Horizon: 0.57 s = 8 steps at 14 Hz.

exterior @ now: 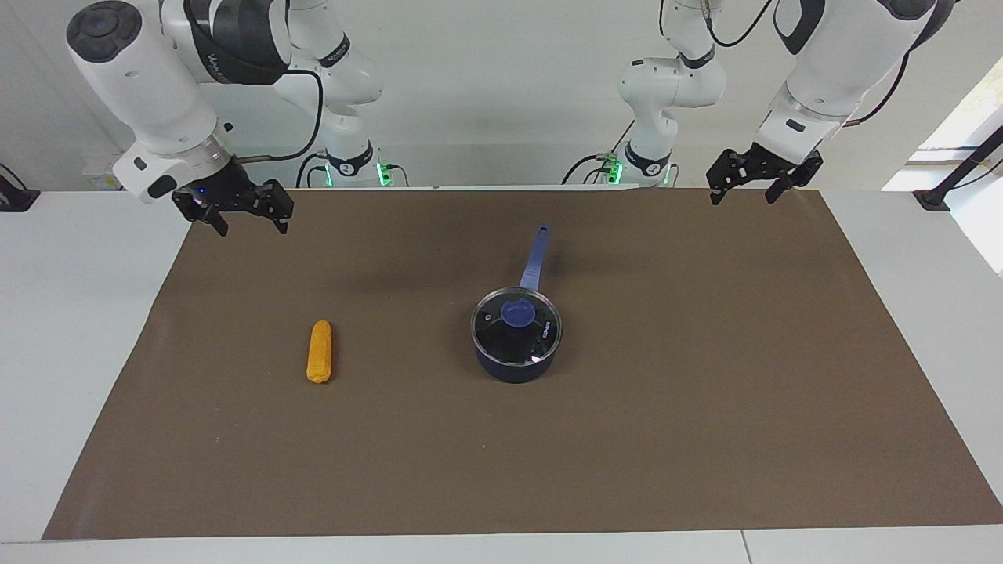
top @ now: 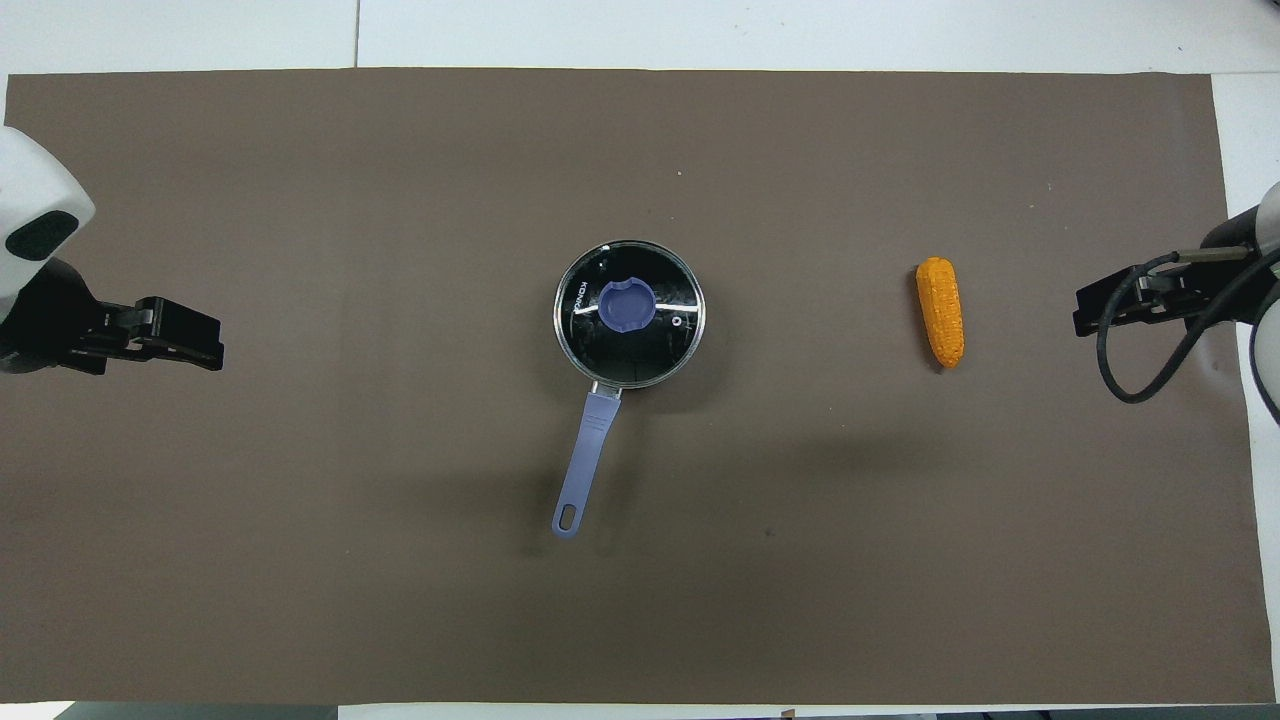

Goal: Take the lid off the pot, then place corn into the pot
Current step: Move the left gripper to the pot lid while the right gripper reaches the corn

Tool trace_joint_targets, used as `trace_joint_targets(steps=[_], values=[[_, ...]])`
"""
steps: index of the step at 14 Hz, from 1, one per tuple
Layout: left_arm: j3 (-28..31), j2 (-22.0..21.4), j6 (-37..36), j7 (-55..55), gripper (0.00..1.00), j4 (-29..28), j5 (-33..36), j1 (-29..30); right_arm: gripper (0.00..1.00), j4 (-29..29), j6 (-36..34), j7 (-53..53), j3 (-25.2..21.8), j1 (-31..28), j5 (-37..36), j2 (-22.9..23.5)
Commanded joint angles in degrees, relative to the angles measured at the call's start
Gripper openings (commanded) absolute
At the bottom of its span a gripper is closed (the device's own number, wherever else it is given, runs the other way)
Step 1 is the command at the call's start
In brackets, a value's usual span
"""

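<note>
lid (exterior: 516,316) is sitting closed on the pot (exterior: 513,366) mid-table, pot handle pointing toward the robots. both arms are waiting raised: left pincer (exterior: 754,184) and right pincer (exterior: 249,217) are hanging open and empty over the mat's (exterior: 705,407) ends. corn (exterior: 320,352) is lying toward the right arm's end, long axis running toward the robots.

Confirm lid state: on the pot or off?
On. The lid sits flat on the pot, rim matching rim, its blue knob centred; neither tool is near it.
</note>
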Motion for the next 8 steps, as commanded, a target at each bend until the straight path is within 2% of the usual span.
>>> trace_joint_targets(steps=[1, 4, 5, 7, 8], values=[[0.1, -1.3, 1.3, 0.5, 1.0, -1.5, 0.4, -0.5, 1.0, -0.9, 0.7, -0.8, 0.3, -0.5, 0.7, -0.9], [0.1, -1.3, 2.0, 0.2, 1.0, -1.6, -0.4, -0.4, 1.0, -1.6, 2.9, -1.3, 0.4, -0.4, 0.6, -1.0], [0.1, -1.4, 2.3, -0.1, 1.0, -2.0, -0.6, -0.5, 1.0, -3.6, 5.9, -1.4, 0.6, -0.3, 1.0, -1.6], [0.0, -1.1, 6.2, -2.0, 1.0, -2.1, -0.8, -0.8, 1.0, -10.3, 16.6, -0.5, 0.6, 3.5, 1.2, -2.8], [0.0, -0.3, 7.3, -2.5, 1.0, -2.0, -0.9, -2.9, 1.0, -13.7, 20.6, -0.5, 0.6, 3.7, 1.2, -2.5]])
